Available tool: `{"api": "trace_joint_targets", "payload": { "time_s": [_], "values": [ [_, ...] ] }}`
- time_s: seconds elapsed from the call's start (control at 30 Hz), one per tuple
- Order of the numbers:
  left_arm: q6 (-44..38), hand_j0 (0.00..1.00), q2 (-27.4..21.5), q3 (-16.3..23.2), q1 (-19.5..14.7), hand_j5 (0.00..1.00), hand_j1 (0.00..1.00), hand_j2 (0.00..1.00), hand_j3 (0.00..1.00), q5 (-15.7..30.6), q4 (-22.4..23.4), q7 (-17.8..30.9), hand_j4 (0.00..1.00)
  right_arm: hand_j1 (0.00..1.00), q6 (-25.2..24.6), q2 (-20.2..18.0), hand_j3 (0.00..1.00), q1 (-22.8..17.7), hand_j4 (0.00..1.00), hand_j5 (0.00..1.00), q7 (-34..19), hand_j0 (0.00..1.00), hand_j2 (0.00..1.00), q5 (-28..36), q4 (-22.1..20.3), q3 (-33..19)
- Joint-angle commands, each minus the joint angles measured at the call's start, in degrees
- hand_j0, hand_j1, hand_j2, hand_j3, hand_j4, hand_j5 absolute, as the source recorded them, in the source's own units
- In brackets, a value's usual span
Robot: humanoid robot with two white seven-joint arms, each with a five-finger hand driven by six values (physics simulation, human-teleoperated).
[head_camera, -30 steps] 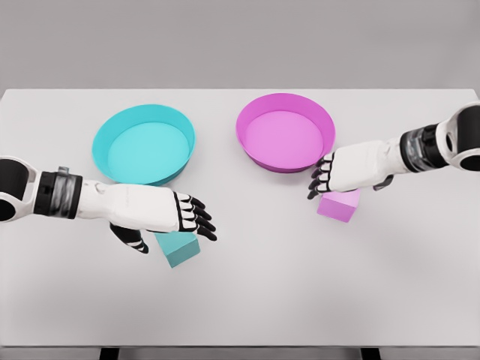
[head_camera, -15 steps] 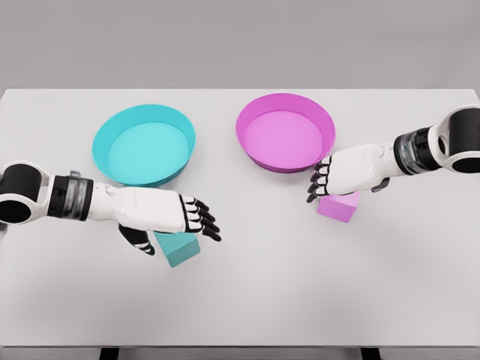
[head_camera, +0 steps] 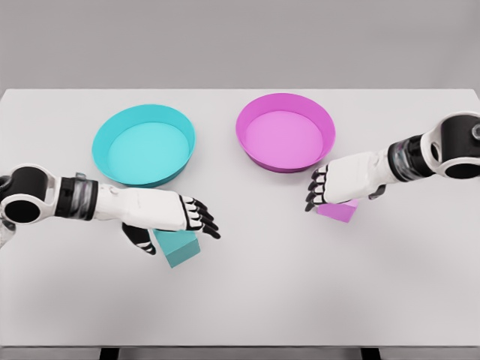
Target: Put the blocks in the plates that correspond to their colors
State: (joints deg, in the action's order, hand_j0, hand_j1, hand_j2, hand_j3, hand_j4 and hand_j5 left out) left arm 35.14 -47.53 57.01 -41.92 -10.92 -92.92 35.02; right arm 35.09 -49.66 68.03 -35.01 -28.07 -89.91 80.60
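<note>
Blocks lie on the white worktop (head_camera: 247, 300), one below each plate of its own colour. The teal block (head_camera: 178, 247) sits at lower left of the frame, below the teal plate (head_camera: 143, 145); the pink block (head_camera: 339, 210) sits at right of centre, below and to the right of the pink plate (head_camera: 286, 132). Both plates hold nothing.

The left hand (head_camera: 161, 214) reaches over the teal block with fingers (head_camera: 201, 220) stretched out and the thumb hooked down beside the block's left edge, gripping nothing yet. The right hand (head_camera: 341, 182) hangs over the pink block, fingers loosely curled; whether they touch it I cannot tell.

Both blocks look like small rigid cubes, probably light, with flat smooth faces that may slip under a weak pinch. The sensible hold is across two opposite side faces, thumb on one and fingers on the other, low enough that the block does not tip.

Each hand covers the upper part of its block, so the contact points are hidden. The arms are cut off at the frame's left and right edges.
</note>
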Motion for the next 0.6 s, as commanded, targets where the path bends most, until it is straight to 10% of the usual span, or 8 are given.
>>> {"api": "trace_joint_targets", "payload": {
  "time_s": [0.0,0.2,0.57],
  "values": [
    [-0.1,1.0,0.8,0.0,0.0,1.0,1.0,1.0,1.0,0.3,0.8,0.0,1.0,0.93,-0.1,0.2,0.93,0.1,0.93,0.93,0.0,0.93,0.93,0.1,0.0,0.0],
    [-0.1,0.98,0.9,0.0,0.1,0.98,0.98,0.98,0.98,0.3,0.6,0.0,0.98,0.7,-0.1,0.1,0.7,0.2,0.7,0.7,0.0,0.7,0.7,0.3,0.1,0.0],
    [-0.1,0.61,0.9,0.0,0.9,0.61,0.61,0.61,0.61,0.3,0.4,0.0,0.61,0.47,-0.1,0.5,0.47,0.2,0.47,0.47,0.0,0.47,0.47,0.6,0.2,0.0]
  ]
}}
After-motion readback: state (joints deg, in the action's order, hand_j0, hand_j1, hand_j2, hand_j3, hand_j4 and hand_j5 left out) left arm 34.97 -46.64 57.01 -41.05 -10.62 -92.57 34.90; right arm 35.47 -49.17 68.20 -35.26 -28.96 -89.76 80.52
